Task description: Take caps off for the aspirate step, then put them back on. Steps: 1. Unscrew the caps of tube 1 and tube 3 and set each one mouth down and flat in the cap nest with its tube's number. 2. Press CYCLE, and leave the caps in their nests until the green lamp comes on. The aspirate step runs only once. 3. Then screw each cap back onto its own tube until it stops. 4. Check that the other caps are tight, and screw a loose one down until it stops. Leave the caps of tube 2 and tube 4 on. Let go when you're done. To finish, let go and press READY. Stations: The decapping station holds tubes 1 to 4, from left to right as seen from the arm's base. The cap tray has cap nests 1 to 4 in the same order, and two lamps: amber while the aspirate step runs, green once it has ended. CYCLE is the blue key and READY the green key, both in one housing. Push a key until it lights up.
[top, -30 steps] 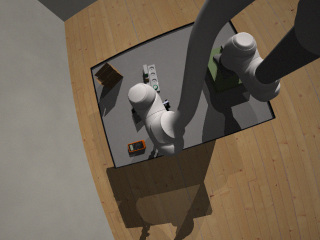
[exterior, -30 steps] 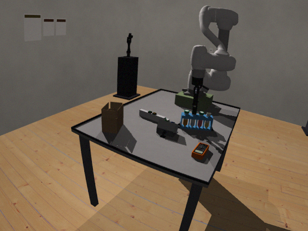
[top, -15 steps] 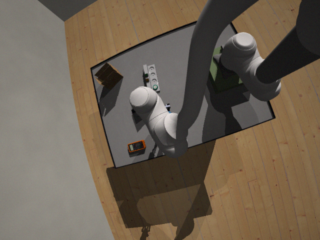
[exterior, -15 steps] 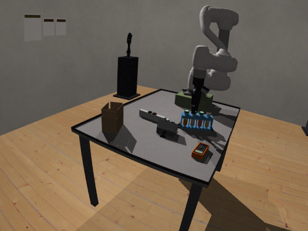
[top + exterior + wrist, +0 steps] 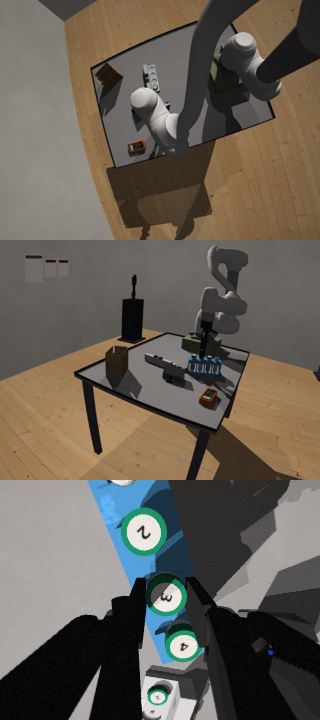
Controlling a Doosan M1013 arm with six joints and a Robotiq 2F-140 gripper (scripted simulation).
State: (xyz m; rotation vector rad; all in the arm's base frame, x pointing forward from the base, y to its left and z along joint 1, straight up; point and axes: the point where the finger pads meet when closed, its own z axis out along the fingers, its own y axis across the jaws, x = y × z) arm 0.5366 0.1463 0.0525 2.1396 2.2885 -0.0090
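Note:
The blue decapping rack (image 5: pixel 150 570) holds the tubes in a row; it also shows in the exterior view (image 5: pixel 204 367). My gripper (image 5: pixel 165 592) points down over it, one finger on each side of the green-rimmed cap 3 (image 5: pixel 166 596), and is shut on that cap, which sits on its tube. Cap 2 (image 5: pixel 143 531) and cap 4 (image 5: pixel 183 643) sit on their tubes. Tube 1 (image 5: pixel 217 358) stands open at the rack's end. One green-rimmed cap (image 5: pixel 158 696) lies flat in an end nest of the cap tray (image 5: pixel 151 77); its number is too small to read.
The key housing (image 5: pixel 173 372) stands between tray and rack. A cardboard box (image 5: pixel 116 364) stands at the table's left. An orange multimeter (image 5: pixel 208 396) lies near the front edge. The green block (image 5: pixel 200 343) under the arm's base is behind the rack.

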